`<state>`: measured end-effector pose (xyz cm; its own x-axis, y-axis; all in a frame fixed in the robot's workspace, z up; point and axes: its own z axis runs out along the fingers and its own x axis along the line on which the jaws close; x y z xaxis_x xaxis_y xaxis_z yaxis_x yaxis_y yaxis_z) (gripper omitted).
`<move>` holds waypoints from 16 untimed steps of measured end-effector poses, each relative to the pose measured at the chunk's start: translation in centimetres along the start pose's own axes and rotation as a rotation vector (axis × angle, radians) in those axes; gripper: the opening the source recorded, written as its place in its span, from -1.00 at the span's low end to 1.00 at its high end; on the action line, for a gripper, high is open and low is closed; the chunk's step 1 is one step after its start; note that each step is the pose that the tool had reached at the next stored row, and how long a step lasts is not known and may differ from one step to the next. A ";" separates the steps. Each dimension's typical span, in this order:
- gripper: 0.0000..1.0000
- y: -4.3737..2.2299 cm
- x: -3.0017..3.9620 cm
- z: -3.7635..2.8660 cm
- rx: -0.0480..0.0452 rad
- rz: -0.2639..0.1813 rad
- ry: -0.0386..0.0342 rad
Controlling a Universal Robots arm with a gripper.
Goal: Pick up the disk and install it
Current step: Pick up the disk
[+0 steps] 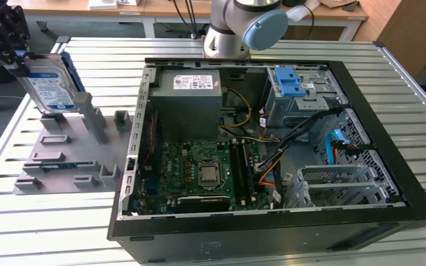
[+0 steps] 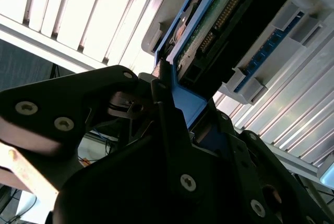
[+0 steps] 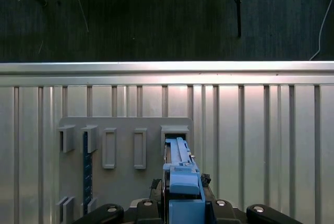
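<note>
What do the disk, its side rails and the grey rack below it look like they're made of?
The disk looks metal-cased: silvery edges, glossy paper-like label. Its side rails look like matte blue moulded plastic. The rack is probably plastic, flat grey and blocky.

In the exterior view the open computer case (image 1: 272, 244) sits on the counter (image 1: 50, 227), with the arm's base (image 1: 228, 33) behind its far side. A slotted rack (image 1: 65, 166) lies just beside the case, on the exterior view's left. At the rack's far end the disk (image 1: 49, 88) stands upright, gripped at its top by the claw (image 1: 13, 54). Inside the case, the circuit board (image 1: 206, 172) lies near.
</note>
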<state>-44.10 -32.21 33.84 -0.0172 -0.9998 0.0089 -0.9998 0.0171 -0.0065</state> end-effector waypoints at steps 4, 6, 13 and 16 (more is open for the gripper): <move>-0.27 0.00 0.00 -0.08 0.0000 0.000 0.0000; -0.27 0.00 0.00 -0.14 -0.0002 0.000 0.0001; -0.27 0.00 0.00 -0.30 0.0000 0.000 0.0000; -0.27 0.00 0.00 -0.35 0.0000 0.000 0.0000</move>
<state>-44.10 -32.21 34.19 -0.0172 -0.9998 0.0089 -0.9998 0.0171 -0.0064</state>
